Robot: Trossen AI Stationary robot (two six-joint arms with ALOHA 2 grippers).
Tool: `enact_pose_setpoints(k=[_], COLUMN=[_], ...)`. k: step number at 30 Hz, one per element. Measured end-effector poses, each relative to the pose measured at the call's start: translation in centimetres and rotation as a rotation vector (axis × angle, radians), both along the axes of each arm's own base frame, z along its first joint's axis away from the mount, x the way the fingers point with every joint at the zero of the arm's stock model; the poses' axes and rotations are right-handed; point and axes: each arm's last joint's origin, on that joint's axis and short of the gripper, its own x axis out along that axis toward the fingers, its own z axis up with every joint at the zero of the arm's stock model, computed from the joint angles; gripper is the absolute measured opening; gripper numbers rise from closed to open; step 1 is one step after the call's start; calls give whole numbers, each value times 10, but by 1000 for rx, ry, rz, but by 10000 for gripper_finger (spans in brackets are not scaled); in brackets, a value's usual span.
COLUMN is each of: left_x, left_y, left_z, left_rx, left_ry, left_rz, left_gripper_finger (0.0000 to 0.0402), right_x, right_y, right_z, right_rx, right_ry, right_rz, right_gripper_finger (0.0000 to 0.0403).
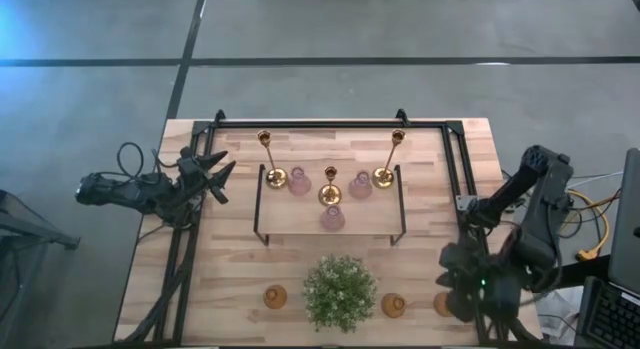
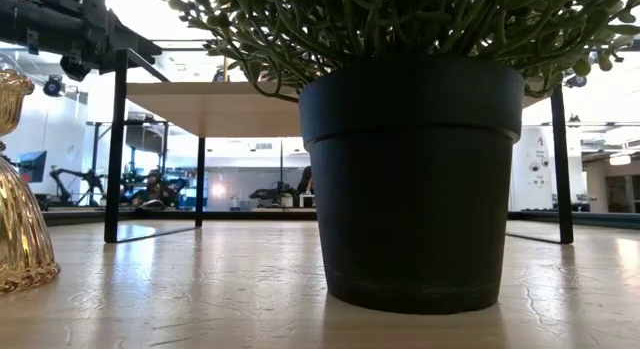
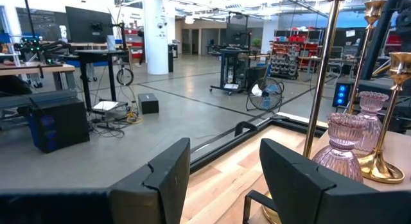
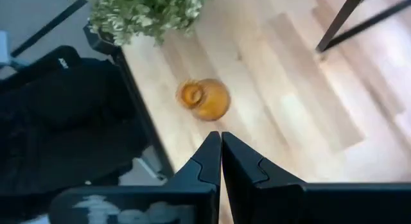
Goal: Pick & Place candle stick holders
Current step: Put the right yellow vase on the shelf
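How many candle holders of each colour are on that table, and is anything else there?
Brass candlesticks: 3
Pink glass holders: 3
Amber glass holders: 3
Potted plant: 1
Total: 10

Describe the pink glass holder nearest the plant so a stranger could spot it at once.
Find the black-framed wooden shelf mid-table. Along its front edge, facing the bushy plant, sits one pink glass holder. It stands alone, while the other two pink ones flank the middle brass stick farther back.
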Motion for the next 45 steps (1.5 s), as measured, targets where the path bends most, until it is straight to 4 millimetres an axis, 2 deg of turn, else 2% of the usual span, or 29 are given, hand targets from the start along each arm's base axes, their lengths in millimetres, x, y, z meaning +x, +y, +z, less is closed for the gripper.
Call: enact_pose_setpoints(k=[8,15,21,31,45], left_x=[0,0,0,0,0], left_y=[0,0,0,0,0], left_z=[0,0,0,0,0], left_rx=[0,17,19,7,6], left_ry=[0,14,16,6,5], left_rz=[0,1,0,0,0], left_gripper_finger=[193,193,193,193,193], right_x=[12,15,-1,-31,-25], right_y=[31,42,40,47,69], right_z=[0,-9,-13,-17,-44], right_rx=[30,53,70,74,45], right_ry=[22,152,345,395,495], right_rz=[-72,-67,-157,-285,-350], right_gripper_finger=[8,8,8,8,9])
